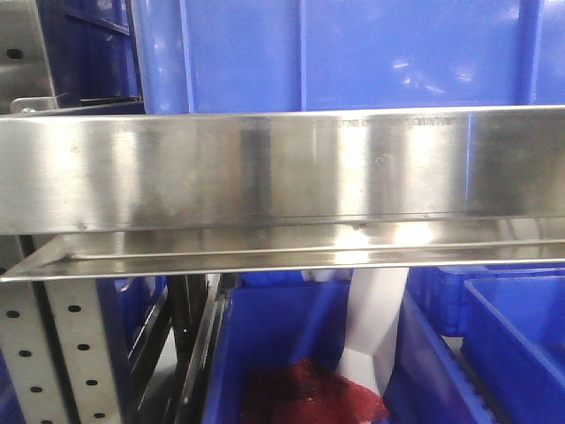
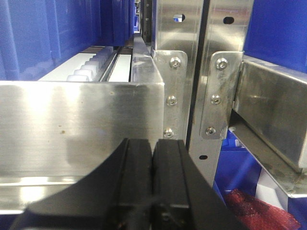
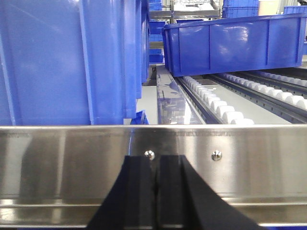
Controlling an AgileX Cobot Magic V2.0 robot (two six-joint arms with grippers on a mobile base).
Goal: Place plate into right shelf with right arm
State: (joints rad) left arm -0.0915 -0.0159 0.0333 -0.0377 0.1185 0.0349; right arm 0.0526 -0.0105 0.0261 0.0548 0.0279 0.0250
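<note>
The plate is out of view in every frame. My right gripper is shut, its black fingers pressed together with nothing between them, close in front of the brushed steel lip of the shelf. My left gripper is shut and empty too, facing a steel shelf lip beside bolted uprights. The front view is filled by the long steel shelf edge; neither gripper shows there.
Blue plastic bins stand on the shelf behind the lip, one further back on white roller tracks. Below the shelf, a blue bin holds red material and a white strip. A perforated upright is at lower left.
</note>
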